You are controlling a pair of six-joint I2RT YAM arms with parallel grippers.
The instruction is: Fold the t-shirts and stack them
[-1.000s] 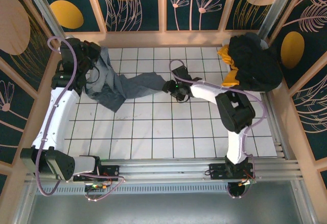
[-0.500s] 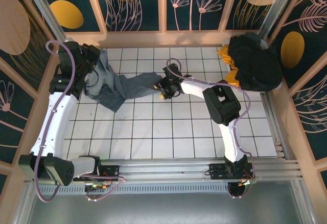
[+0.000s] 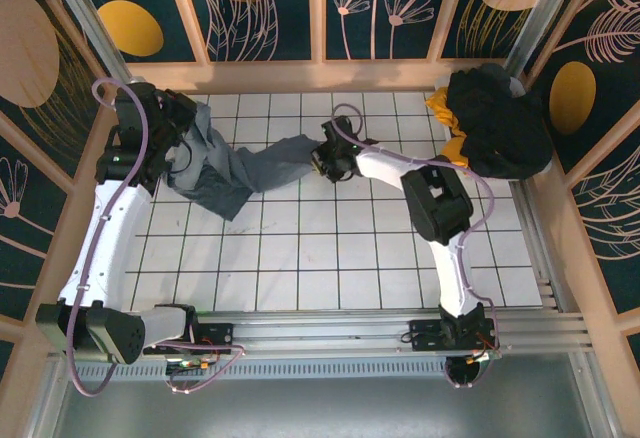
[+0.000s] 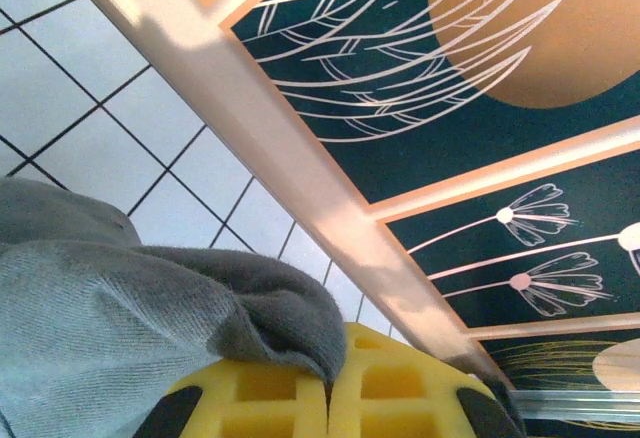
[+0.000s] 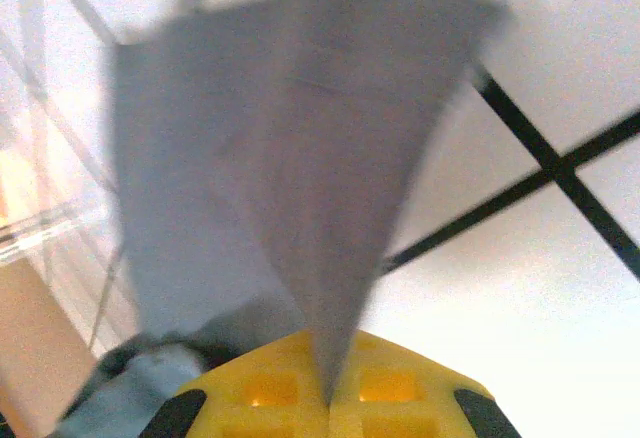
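the slate grey-blue cloth t-shirt [image 3: 240, 168] is stretched across the far left of the white tiled tabletop [image 3: 330, 258]. one end is clamped in the left gripper [image 4: 328, 403], the other in the right gripper [image 5: 330, 398]. no fold is made yet. the black and yellow-orange t-shirts [image 3: 495, 123] are heaped unfolded at the far right corner.

Surface [image 3: 330, 258]: white square tiles, dark grid lines, evenly lit | past its far edge and both sides: dark teal wall panels [image 3: 270, 8], pale line-drawn flowers and leaves, orange discs [image 3: 130, 26], pale wood framing [image 3: 318, 8] | along its near edge: aluminium rails [image 3: 330, 326]
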